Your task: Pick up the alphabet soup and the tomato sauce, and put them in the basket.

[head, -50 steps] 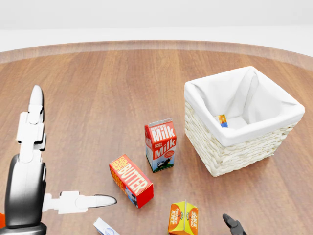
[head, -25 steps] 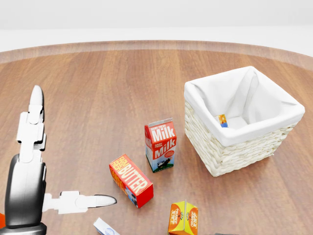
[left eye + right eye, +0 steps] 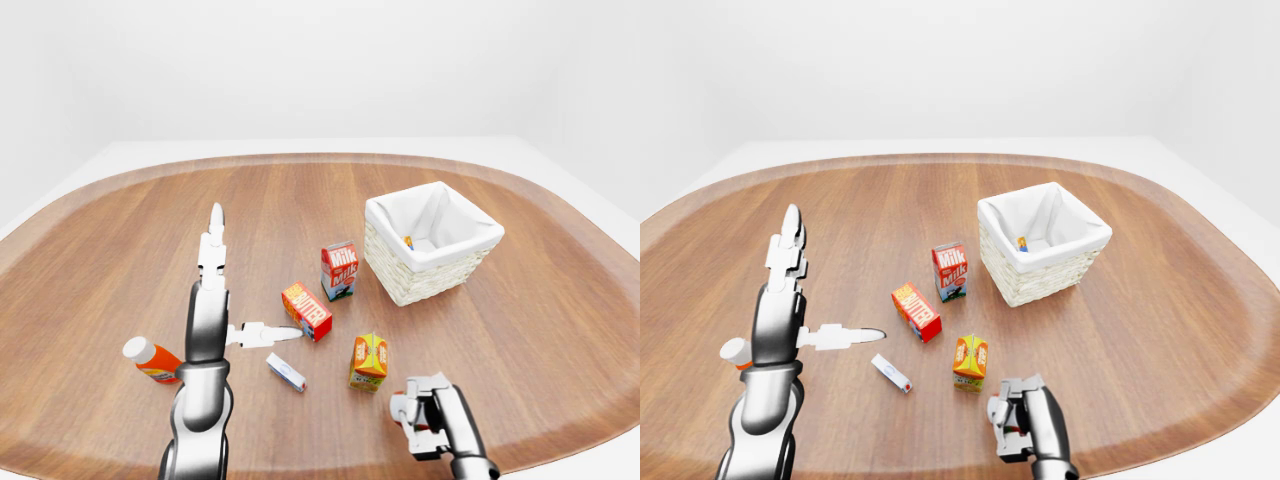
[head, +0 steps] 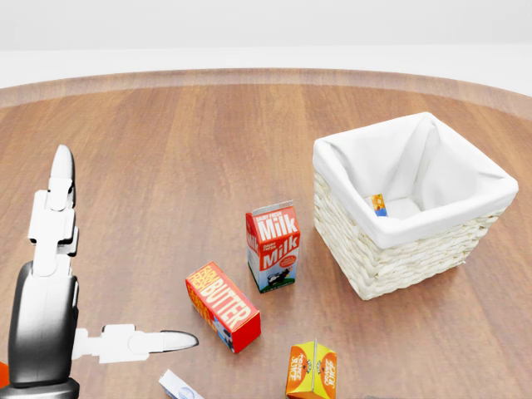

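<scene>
A small orange-and-blue item (image 4: 378, 204) lies inside the white-lined wicker basket (image 4: 391, 249), against its left wall; I cannot read its label. My left hand (image 3: 258, 269) is open at the left, one finger pointing up and the thumb pointing right toward the butter box, holding nothing. My right hand (image 3: 425, 415) sits low near the table's bottom edge in the eye views, fingers curled. A sliver of red shows at its left side, but I cannot tell whether it holds anything. No other can shows.
A milk carton (image 4: 273, 247) stands left of the basket. Below it lie a red butter box (image 4: 222, 306), an orange juice carton (image 4: 312, 371) and a small white-and-blue box (image 3: 286, 372). An orange bottle with a white cap (image 3: 152, 360) lies at the far left.
My right hand's dark fingertip, at the bottom right of the head view a second ago, has dropped out of that view. The left hand and the objects have not moved.
</scene>
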`<state>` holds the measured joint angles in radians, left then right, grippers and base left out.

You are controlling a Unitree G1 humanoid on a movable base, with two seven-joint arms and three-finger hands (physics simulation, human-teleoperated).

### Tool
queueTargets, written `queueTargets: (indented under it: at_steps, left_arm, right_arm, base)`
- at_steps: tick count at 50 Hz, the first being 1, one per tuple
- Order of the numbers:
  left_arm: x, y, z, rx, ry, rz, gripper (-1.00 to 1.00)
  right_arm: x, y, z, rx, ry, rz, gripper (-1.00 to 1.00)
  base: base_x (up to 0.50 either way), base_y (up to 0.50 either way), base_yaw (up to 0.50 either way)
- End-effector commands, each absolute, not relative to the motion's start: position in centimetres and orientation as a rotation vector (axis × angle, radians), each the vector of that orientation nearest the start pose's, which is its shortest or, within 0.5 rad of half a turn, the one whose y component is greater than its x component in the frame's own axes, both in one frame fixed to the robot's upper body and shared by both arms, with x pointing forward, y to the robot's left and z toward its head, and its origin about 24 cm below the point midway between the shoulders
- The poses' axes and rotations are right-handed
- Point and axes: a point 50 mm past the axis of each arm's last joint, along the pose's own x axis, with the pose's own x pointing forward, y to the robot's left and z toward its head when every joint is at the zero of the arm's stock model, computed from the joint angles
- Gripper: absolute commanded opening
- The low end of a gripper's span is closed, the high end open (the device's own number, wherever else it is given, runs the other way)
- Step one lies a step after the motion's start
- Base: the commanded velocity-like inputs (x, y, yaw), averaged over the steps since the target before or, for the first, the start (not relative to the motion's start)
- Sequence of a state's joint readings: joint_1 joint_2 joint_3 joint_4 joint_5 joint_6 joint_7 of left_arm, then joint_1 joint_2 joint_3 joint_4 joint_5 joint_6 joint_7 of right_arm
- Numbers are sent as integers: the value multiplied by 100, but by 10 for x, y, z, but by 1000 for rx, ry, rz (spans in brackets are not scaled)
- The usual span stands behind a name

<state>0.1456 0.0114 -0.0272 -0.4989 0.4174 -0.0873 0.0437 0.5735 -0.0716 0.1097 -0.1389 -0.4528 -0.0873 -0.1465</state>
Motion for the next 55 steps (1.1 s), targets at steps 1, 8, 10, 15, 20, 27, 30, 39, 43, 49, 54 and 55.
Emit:
queueTargets:
  at_steps: [1, 8, 10, 15, 20, 27, 30, 39, 43, 49, 54, 55]
  left_arm:
    - [210, 151, 132, 422, -449, 109, 100]
    - [210, 151, 132, 422, -449, 110, 100]
    - [210, 151, 132, 423, -449, 110, 100]
    - [210, 151, 132, 423, -449, 110, 100]
    - [210, 151, 132, 423, -449, 110, 100]
    - [210, 151, 132, 422, -449, 110, 100]
    - [210, 151, 132, 423, -449, 110, 100]
    - [210, 151, 132, 422, -449, 110, 100]
    - [210, 151, 132, 423, -449, 109, 100]
    - [210, 151, 132, 422, -449, 109, 100]
    - [210, 151, 132, 423, -449, 109, 100]
    - [210, 151, 132, 422, -449, 109, 100]
  right_arm:
    - [123, -166, -6, -467, 252, -66, -100]
    - [123, -167, 0, -456, 233, -69, -100]
    - [123, -167, 2, -451, 229, -70, -100]
    - [122, -168, 9, -438, 210, -72, -100]
    - [121, -169, 16, -428, 191, -74, -100]
    - [121, -171, 35, -392, 130, -77, -100]
    - [121, -172, 39, -385, 117, -78, -100]
    - [127, -172, 65, -347, 7, -63, -100]
    - [130, -173, 69, -336, -14, -62, -100]
    - [134, -174, 76, -329, -49, -62, -100]
    - [140, -176, 80, -329, -77, -64, -100]
    - [142, -176, 80, -329, -82, -65, -100]
  base:
    - [0, 0, 0]
    - [0, 0, 0]
    - [0, 0, 0]
    - [0, 0, 0]
    - [0, 0, 0]
    - [0, 0, 0]
    - [0, 0, 0]
    - [0, 0, 0]
    - [0, 0, 0]
    - [0, 0, 0]
    - [0, 0, 0]
    - [0, 0, 0]
